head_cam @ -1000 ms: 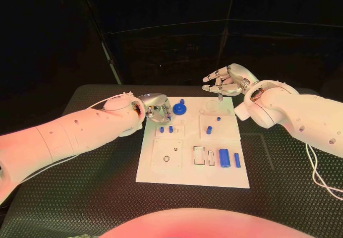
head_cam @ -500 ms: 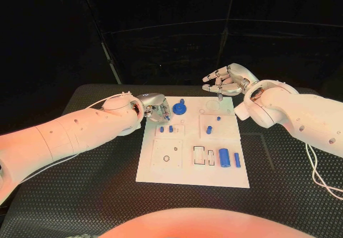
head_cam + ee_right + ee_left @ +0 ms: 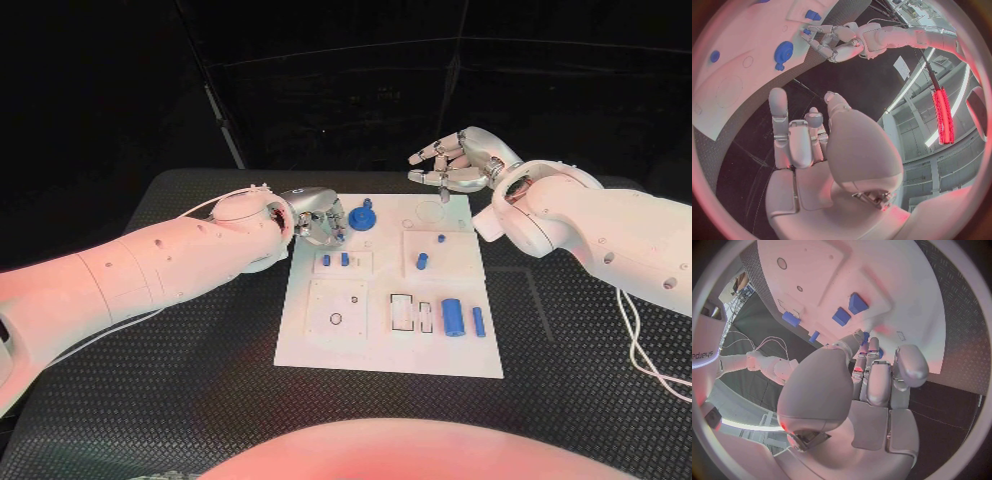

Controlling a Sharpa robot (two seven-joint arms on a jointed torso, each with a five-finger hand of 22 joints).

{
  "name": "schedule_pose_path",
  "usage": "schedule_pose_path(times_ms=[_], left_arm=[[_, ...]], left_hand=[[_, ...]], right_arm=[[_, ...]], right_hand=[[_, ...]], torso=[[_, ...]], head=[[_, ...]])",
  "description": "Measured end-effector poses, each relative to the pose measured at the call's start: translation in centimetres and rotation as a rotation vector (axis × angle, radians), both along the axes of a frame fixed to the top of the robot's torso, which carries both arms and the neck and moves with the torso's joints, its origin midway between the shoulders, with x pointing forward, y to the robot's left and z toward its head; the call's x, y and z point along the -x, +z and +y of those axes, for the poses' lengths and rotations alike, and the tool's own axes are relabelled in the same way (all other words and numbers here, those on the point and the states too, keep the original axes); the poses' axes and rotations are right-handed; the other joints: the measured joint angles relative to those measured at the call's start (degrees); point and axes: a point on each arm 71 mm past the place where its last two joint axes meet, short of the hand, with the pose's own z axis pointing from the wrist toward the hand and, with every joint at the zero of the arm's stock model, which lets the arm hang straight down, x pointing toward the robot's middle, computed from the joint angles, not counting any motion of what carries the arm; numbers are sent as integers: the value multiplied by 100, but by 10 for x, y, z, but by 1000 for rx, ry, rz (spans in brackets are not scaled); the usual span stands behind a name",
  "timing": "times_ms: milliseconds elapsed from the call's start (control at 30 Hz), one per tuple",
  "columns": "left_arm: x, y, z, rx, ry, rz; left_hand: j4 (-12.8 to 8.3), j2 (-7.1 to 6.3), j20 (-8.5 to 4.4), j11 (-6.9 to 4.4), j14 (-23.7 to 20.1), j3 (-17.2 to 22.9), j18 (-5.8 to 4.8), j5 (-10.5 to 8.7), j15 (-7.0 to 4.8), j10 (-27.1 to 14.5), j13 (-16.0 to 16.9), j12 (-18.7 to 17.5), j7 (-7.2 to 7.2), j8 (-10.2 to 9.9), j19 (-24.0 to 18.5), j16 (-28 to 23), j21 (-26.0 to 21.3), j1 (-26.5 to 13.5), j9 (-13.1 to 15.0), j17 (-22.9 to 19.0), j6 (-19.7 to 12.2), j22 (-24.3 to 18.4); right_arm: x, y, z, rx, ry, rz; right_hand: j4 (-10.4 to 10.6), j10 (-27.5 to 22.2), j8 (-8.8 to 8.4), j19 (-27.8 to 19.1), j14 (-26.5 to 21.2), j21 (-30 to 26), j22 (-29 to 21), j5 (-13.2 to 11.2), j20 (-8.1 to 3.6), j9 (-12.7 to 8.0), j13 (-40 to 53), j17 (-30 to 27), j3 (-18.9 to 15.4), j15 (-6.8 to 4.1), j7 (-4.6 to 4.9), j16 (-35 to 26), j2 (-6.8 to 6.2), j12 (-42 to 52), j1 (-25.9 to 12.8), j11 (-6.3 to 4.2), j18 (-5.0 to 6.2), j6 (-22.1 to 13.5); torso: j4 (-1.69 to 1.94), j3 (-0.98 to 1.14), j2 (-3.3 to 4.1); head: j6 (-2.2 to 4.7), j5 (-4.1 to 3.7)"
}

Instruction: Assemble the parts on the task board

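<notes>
Both hands at the board's far end, worktop black.
Board [image 3: 389, 340] lies mid-worktop [image 3: 188, 400], blue parts [image 3: 451, 317] on it. Left hand [image 3: 317, 222] sits at the board's left far edge, fingers curled beside a small blue part; whether it holds one, cannot tell. Right hand [image 3: 450, 168] hovers past the far edge, fingers curled, nothing in them.

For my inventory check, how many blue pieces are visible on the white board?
8: a round piece at the far end, a small part at the left hand's fingertips, two small pegs, two in the right block, and two cylinders nearer. The left robot hand may hide others.
</notes>
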Motion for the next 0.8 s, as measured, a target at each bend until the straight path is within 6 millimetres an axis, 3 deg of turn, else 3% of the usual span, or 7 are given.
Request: schedule_pose_path(times_ms=[800], left_arm=[[-1,-3,-3,-19,-5,32]], left_hand=[[0,-38,0,0,0,0,0,0,0,40,3,-24,1,-28,0,0,0,-38,-1,-20,43,10]], right_arm=[[0,0,0,0,1,1]], right_hand=[[0,0,0,0,0,0,0,0,0,0,0,0,0,0,0,0,0,0,0,0,0,0]], torso=[[0,-1,-1]], head=[[-31,-2]])
